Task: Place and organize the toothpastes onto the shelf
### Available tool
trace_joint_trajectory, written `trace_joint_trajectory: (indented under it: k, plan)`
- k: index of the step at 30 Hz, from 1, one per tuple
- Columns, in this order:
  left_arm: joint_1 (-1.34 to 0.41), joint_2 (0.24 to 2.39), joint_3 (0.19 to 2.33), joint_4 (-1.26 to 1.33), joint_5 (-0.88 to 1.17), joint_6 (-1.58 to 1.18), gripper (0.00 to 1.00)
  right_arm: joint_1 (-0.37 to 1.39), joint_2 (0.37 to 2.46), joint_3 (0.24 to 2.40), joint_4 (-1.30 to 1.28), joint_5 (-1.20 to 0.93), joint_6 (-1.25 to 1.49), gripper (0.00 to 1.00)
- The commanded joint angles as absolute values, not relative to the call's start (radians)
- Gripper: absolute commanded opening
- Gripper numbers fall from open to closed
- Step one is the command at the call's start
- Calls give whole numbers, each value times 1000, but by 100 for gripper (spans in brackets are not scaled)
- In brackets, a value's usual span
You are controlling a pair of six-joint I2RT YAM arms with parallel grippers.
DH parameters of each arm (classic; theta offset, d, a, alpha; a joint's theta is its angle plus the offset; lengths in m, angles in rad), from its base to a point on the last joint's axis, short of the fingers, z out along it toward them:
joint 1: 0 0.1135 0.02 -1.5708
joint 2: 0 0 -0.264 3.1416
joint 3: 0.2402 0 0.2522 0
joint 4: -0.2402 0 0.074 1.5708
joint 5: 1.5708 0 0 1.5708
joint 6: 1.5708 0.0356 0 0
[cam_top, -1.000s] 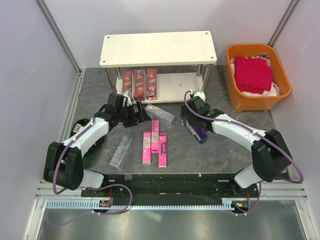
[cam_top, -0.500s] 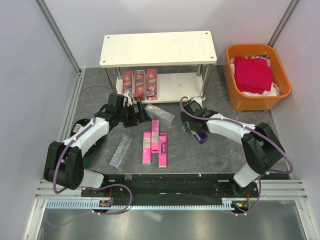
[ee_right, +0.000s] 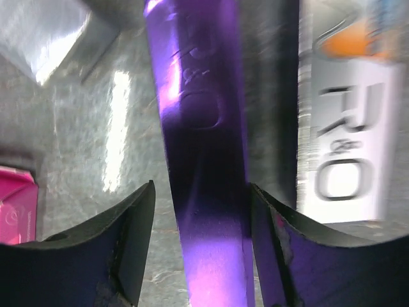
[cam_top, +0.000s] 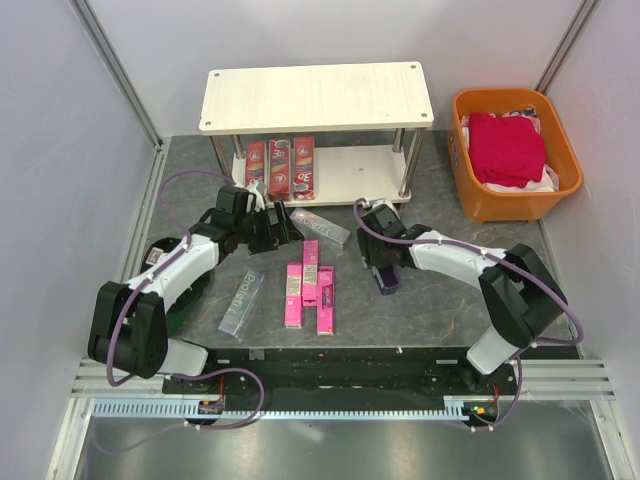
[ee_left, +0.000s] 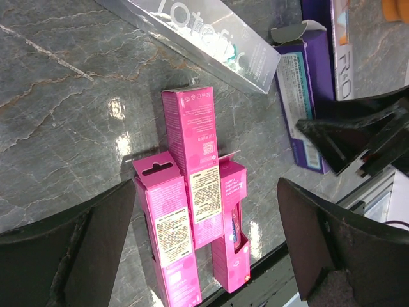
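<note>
The right gripper (ee_right: pixel 201 192) stands narrow, with 1 finger on each side of the purple carton (ee_right: pixel 204 128). One finger is at the carton's edge and a sliver of table (cam_top: pixel 430 312) shows at the other, so I cannot tell whether the carton is pinched. The carton lies flat. Its long axis runs straight away from the wrist, so the jaws cross its short width. A white carton (ee_right: pixel 345 147) lies just beside it, parallel and clear of the fingers.

The shelf (cam_top: pixel 315 95) stands beyond this gripper, on the far side from the arm bases. On the left of its lower board, 3 red cartons (cam_top: pixel 279 167) lie side by side, pointing front to back. The bare board to their right is almost straight ahead of the gripper. The purple carton already points much as the reds do, so the move probably needs a lift and a forward reach under the top board, with little turning.

The left gripper (cam_top: pixel 272 230) is spread wide and holds nothing. It is beside a silver carton (cam_top: pixel 320 227), with 3 pink cartons (ee_left: pixel 192 204) in its camera's view. It is well apart from the purple carton, so the right arm is the nearer one.
</note>
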State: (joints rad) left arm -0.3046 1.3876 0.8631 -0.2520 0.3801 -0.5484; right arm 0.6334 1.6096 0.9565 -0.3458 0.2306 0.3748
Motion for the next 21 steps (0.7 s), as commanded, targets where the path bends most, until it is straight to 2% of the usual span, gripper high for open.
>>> trace_joint_trajectory:
  k: [1,4,11,21]
  plan:
    - [-307,1397,887,-207,408,-528,99,660,1677,933,-341,166,396,67]
    - [-308,1394,884,-207,407,-526,99,666,1690,927,-331,169,403,66]
    - [-308,1391,868,-170,425,-535,99,667,1600,928,-322,144,407,47]
    - [-307,1315,787,-3,549,-604,99,666,1445,937,-288,42,428,40]
